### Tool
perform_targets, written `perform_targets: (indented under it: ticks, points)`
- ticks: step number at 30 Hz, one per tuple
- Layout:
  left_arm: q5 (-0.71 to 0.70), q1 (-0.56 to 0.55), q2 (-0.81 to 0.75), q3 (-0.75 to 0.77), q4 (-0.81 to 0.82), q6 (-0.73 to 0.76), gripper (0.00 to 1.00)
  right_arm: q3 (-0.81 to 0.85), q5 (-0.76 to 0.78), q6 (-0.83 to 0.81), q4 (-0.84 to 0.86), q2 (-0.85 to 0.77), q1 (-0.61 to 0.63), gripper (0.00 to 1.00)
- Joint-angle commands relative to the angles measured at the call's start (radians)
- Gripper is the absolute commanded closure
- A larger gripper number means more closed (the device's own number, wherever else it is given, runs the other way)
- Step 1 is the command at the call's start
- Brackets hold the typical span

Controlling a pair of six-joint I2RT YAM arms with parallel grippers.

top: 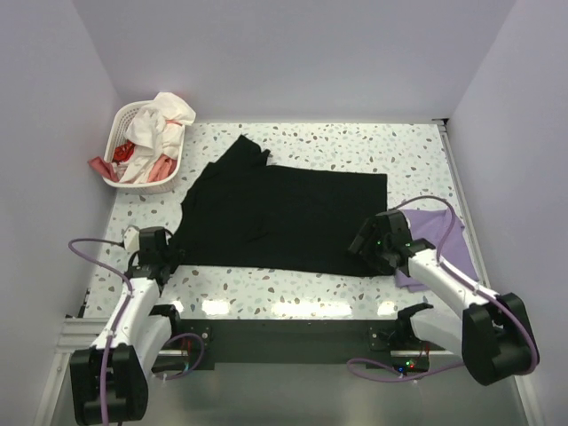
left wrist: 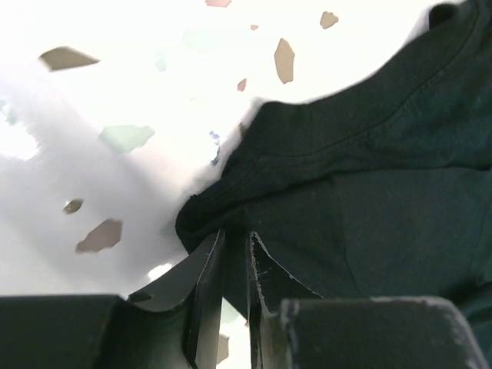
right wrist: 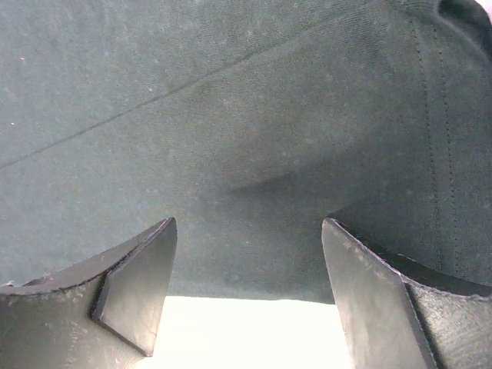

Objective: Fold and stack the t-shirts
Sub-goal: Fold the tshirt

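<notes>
A large black t-shirt (top: 284,213) lies spread flat across the middle of the table. My left gripper (top: 170,252) is at its near left corner. In the left wrist view the left gripper (left wrist: 235,250) has its jaws pinched nearly together on a fold of the black t-shirt (left wrist: 369,192). My right gripper (top: 363,245) hovers at the shirt's near right corner. In the right wrist view the right gripper (right wrist: 247,257) stands wide open over the hem of the black t-shirt (right wrist: 231,115), holding nothing. A lavender t-shirt (top: 441,232) lies at the right, partly under my right arm.
A white laundry basket (top: 118,133) with white and red clothes stands at the back left corner. The speckled tabletop (top: 355,142) shows behind and in front of the shirt. Walls close in the left, back and right.
</notes>
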Motion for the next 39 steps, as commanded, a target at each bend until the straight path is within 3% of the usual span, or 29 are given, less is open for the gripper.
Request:
perform_targets:
  ticks: [1,8,16,20,24,30,39]
  points:
    - [-0.011,0.008,-0.087,-0.010,-0.106,-0.008,0.77,-0.060,0.017,0.021,-0.246,-0.069,0.001,0.20]
    - [0.042,0.008,-0.135,0.140,-0.141,0.064,0.67,0.072,0.119,-0.038,-0.330,-0.155,0.001,0.17]
    - [0.257,-0.013,0.127,0.237,0.143,0.082,0.64,0.274,0.159,-0.104,-0.252,0.115,0.001,0.15]
    - [0.208,-0.128,0.296,0.265,0.241,0.067,0.64,0.300,0.143,-0.118,-0.188,0.224,0.001,0.15]
    - [0.138,-0.147,0.403,0.237,0.273,0.029,0.64,0.284,0.101,-0.130,-0.121,0.273,0.001,0.15]
    - [0.012,-0.137,0.416,0.193,0.224,0.002,0.64,0.276,0.058,-0.141,-0.067,0.347,0.004,0.15]
    - [-0.031,-0.025,0.342,0.110,0.167,0.008,0.63,0.320,0.012,-0.158,-0.028,0.436,0.021,0.15]
